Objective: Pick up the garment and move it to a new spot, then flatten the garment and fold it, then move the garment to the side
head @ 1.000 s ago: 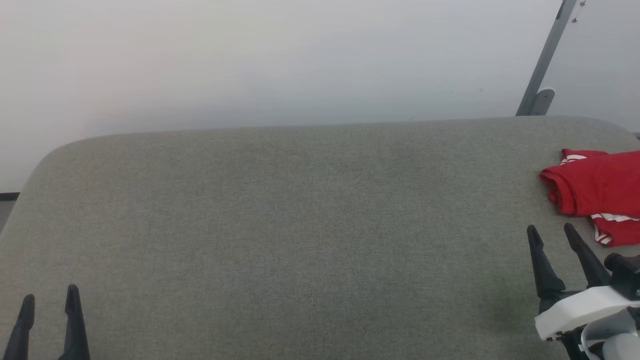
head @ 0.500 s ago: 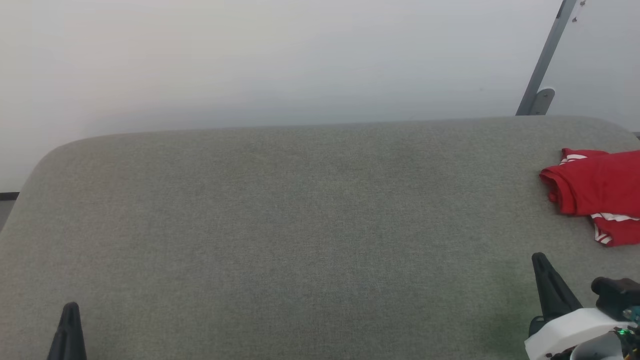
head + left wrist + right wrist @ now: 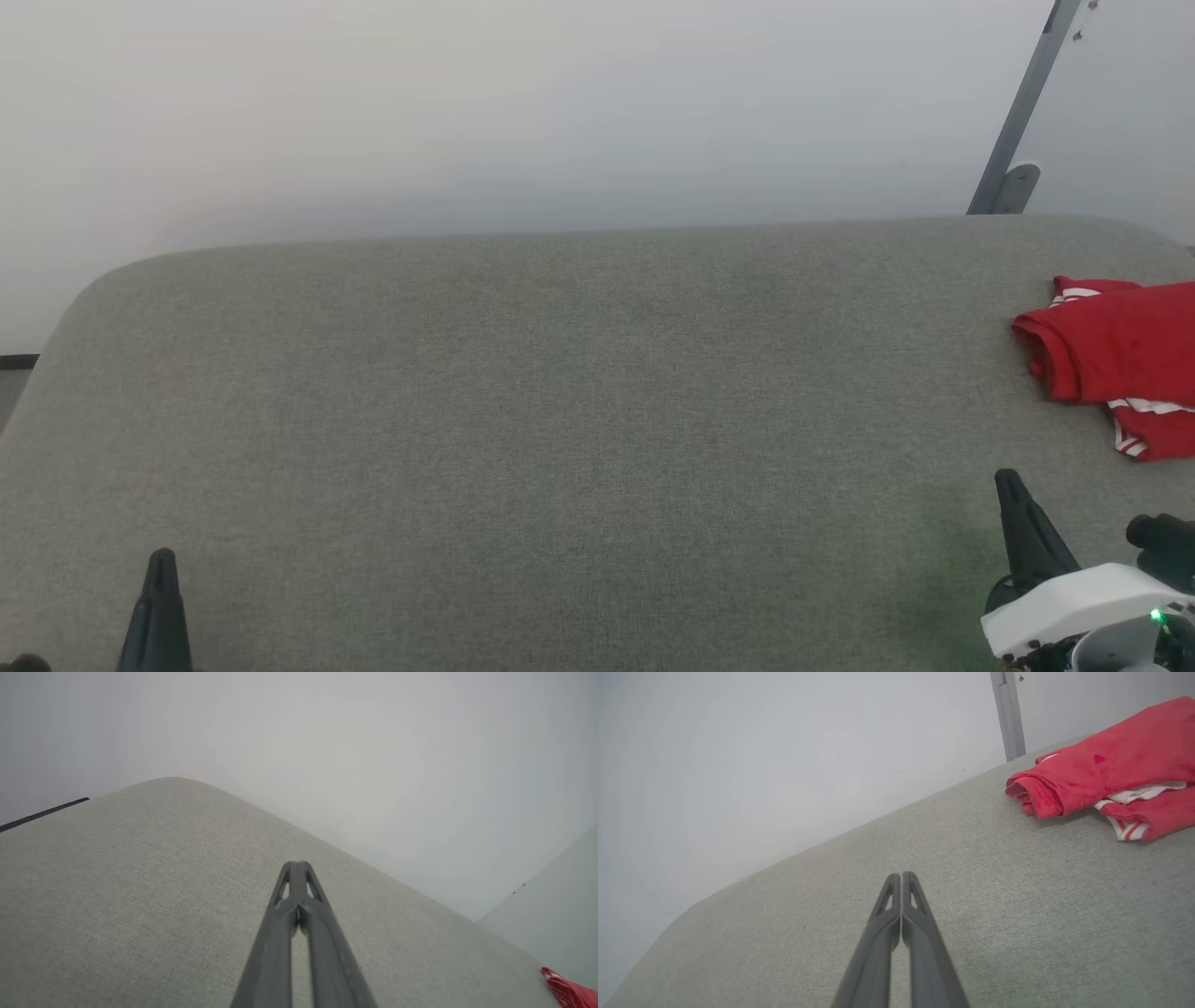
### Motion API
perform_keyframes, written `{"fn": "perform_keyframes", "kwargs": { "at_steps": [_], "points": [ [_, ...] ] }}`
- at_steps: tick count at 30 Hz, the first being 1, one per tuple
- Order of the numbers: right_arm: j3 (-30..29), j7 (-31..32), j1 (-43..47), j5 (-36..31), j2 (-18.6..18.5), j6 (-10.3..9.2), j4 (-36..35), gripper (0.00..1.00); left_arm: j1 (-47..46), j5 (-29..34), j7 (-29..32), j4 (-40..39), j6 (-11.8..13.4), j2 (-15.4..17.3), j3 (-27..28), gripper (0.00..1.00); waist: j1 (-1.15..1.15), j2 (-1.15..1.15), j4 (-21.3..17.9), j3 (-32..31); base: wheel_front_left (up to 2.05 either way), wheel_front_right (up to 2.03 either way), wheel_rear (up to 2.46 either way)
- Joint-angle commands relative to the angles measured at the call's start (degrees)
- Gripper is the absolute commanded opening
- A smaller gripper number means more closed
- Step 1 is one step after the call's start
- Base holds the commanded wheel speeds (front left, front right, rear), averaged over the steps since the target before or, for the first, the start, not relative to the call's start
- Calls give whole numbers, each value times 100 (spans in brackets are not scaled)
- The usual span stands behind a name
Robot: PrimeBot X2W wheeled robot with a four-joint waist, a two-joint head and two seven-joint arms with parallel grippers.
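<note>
Presently we find the left gripper (image 3: 161,558) at the lower left of the head view, its two dark fingers pressed together into a single point. The left wrist view confirms the jaws closed tip to tip with nothing between them. The right gripper (image 3: 1006,478) stands at the lower right, likewise closed and empty; its own wrist view shows the two fingers meeting along their length. Behind it we note the white housing (image 3: 1064,602) of the wrist, with a small green light (image 3: 1156,616) lit. Both grippers point out over the padded surface (image 3: 560,420), a broad grey fabric top with rounded far corners. Neither tip touches the fabric. The garment (image 3: 1116,350) lies on this surface at the far right, cut off by the edge of the head view. It is red and folded into a compact bundle, with a rolled edge facing left and white-and-red striped trim showing on its near side. It sits beyond the right gripper and apart from it, with bare fabric between, and well apart from the left gripper. Behind the surface rises a plain pale wall (image 3: 467,112), and a slanting grey metal post (image 3: 1022,103) stands beyond the far right corner.
</note>
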Motion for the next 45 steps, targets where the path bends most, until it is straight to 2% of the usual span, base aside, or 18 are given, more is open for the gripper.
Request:
{"fn": "perform_keyframes", "kwargs": {
  "at_steps": [1, 25, 45],
  "points": [
    [-63, 75, -179, 260, 4, -1, -139, 0, -200, -289, 78, -32, -4, 31, -18, 0, 0, 0, 4, 3, 0, 0, 0],
    [-267, 574, -246, 1859, 295, -3, -297, 0, -688, -1918, 583, 294, -9, -147, -255, 0, 0, 0, 49, 39, 0, 0, 0],
    [-411, 927, -291, 2968, 504, -4, -401, 0, -1029, -3035, 942, 524, -14, -269, -419, 0, 0, 0, 88, 70, 0, 0, 0]
  ]
}}
